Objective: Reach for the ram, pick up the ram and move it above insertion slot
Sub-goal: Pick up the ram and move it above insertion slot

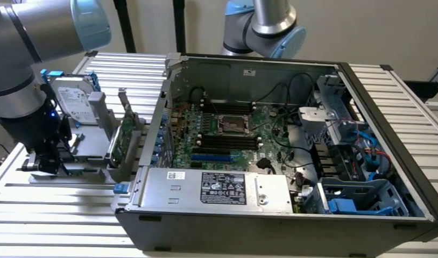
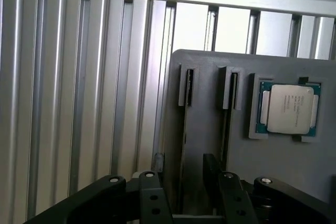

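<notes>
In the exterior view the gripper [image 1: 45, 161] hangs low over a grey holder [image 1: 90, 145] on the counter [image 1: 61, 215], to the exterior view's left of the open computer case [image 1: 276, 226]. A hard drive [image 1: 72, 105] and a green card [image 1: 122, 138] stand in the holder.

In the wrist view the gripper [image 2: 186, 184] is partly open and grips nothing. The ram [image 2: 183, 145] seems to stand edge-on in a holder [image 2: 273, 166] slot, between the fingers [image 2: 152, 198]. A CPU [image 2: 289, 108] sits nearby.

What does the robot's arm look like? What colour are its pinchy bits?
The arm is made of round, shiny silver-grey tubes with light blue caps on the joints. Its jaws are black, with small silver bolts on them.
</notes>
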Controlling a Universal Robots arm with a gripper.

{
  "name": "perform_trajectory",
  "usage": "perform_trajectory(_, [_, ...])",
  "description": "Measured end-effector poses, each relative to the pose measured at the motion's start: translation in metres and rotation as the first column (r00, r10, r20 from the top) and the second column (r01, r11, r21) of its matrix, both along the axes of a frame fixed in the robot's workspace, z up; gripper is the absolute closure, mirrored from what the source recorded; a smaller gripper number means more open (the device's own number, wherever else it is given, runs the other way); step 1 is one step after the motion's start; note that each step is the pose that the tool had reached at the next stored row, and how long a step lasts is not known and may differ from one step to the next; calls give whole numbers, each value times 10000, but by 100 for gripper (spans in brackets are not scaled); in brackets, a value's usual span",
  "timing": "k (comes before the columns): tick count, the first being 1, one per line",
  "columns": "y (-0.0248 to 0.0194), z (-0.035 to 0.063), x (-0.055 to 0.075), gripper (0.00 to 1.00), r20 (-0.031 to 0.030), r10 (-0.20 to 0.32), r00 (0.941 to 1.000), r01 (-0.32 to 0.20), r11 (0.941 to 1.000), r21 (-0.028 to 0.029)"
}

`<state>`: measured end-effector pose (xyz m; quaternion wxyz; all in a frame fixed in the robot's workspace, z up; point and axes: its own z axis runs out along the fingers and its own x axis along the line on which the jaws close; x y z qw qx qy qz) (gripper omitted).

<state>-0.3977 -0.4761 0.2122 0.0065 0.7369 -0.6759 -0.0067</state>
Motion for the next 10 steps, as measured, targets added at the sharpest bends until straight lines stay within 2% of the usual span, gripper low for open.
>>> perform_trajectory(10, [0,-92,-1,58,-1,233,9997,-233,9997,5])
